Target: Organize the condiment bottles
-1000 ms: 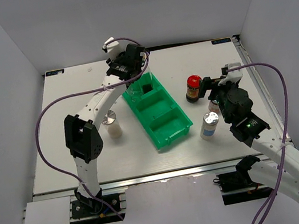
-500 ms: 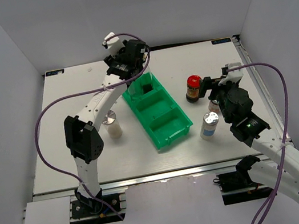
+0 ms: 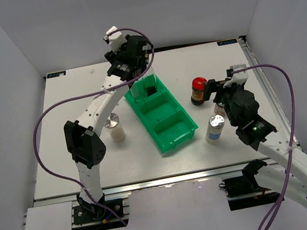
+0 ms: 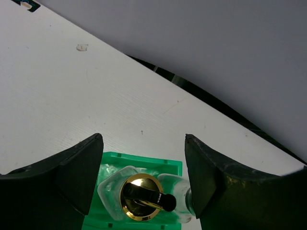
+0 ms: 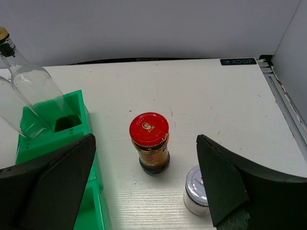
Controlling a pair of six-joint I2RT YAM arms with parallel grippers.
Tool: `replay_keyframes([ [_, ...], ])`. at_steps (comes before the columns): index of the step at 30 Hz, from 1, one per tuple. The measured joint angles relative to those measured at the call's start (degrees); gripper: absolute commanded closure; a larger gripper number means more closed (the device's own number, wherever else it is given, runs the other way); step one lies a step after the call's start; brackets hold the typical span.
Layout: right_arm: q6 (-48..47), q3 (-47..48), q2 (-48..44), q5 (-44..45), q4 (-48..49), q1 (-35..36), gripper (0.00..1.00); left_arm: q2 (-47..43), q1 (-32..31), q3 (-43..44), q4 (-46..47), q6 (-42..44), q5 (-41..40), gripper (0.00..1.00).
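- Left gripper (image 4: 142, 139): jaws stand apart above the far end of the green tray (image 3: 175, 128), holding nothing. The gold-capped bottle (image 4: 140, 197) sits below and between the fingers, with clear space on both sides of the cap.
- Second glass bottle (image 5: 10, 112) shares that far compartment, just beside the first. Both lean in the right wrist view.
- Right gripper (image 5: 145, 139): spread wide and empty, facing the red-lidded jar (image 5: 149, 141), which stands on the table right of the tray.
- Progress, as I judge it: two of six are placed and four are left.
- Left on the table: the red-lidded jar, a pale-lidded jar (image 5: 197, 189), the right shaker (image 3: 215, 128) and the left shaker (image 3: 115, 128).
- The middle and near compartments show bare green floor.
- Hard to make out: the bottle bases are hidden by the tray wall.
- The second bottle's cap is cut off in the right wrist view, and the pale-lidded jar is half behind a finger, its print unreadable.
- From above, the left gripper largely covers the bottles.
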Motion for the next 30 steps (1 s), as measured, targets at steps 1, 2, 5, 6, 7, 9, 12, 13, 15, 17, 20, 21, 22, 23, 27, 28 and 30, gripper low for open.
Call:
replay_keyframes([
  [1,0.0,0.0,0.2,-0.02,-0.04,0.0,0.11,0.0,0.0,0.59,0.28,0.5,-0.02,0.22],
  [2,0.0,0.0,0.44,-0.04,-0.04,0.0,0.11,-0.04,0.0,1.22,0.61,0.94,0.0,0.21],
  [5,-0.26,0.0,0.92,-0.55,-0.13,0.0,0.11,-0.26,0.0,2.54,1.68,2.49,0.02,0.18],
  [6,-0.5,0.0,0.94,-1.01,-0.15,0.0,0.11,-0.31,0.0,2.93,1.86,3.02,0.09,0.17],
  [7,-1.01,0.0,0.94,-1.86,-0.15,0.0,0.11,-0.31,0.0,3.56,2.05,3.72,0.26,0.05],
  [9,-2.03,0.02,1.11,-4.74,-0.15,-0.02,0.11,-0.31,0.0,4.98,2.36,5.77,0.92,0.02],
  [12,-3.78,0.33,2.27,-11.15,-0.52,-0.04,0.11,-0.37,0.0,8.13,2.73,8.37,2.71,0.02],
  [13,-4.44,0.57,2.97,-13.51,-0.83,-0.04,0.11,-0.55,0.0,9.09,3.23,9.25,3.41,0.02],
  [15,-5.84,1.29,4.5,-18.43,-1.62,-0.04,0.11,-1.42,0.02,9.99,3.78,10.86,4.61,0.02],
  [17,-6.99,1.99,5.86,-23.26,-2.6,0.0,0.11,-3.02,0.2,9.86,3.8,12.15,5.27,0.02],
  [20,-8.13,2.54,6.84,-28.72,-3.76,0.09,0.11,-7.63,0.63,6.51,4.87,13.7,6.05,0.02],
  [21,-8.41,2.64,6.88,-30.1,-4.09,0.11,0.11,-11.21,1.01,2.14,5.18,14.01,6.12,0.02],
  [22,-8.5,2.75,6.88,-31.04,-4.35,0.15,0.11,-14.25,1.53,-1.7,5.4,14.12,6.19,0.02],
  [23,-8.55,2.86,6.88,-31.89,-4.48,0.15,0.11,-18.16,2.34,-6.95,6.25,14.08,6.51,0.02],
  [27,-7.91,3.1,6.84,-32.72,-5.01,0.2,0.1,-33.22,8.0,-28.92,8.61,11.91,7.87,0.02],
  [28,-7.67,3.23,6.86,-32.24,-5.18,0.2,0.1,-35.74,9.6,-33.05,8.55,11.04,8.02,0.02],
  [30,-6.67,4.22,7.48,-29.31,-6.71,0.26,0.11,-40.02,12.85,-40.72,9.25,9.14,8.07,0.02],
])
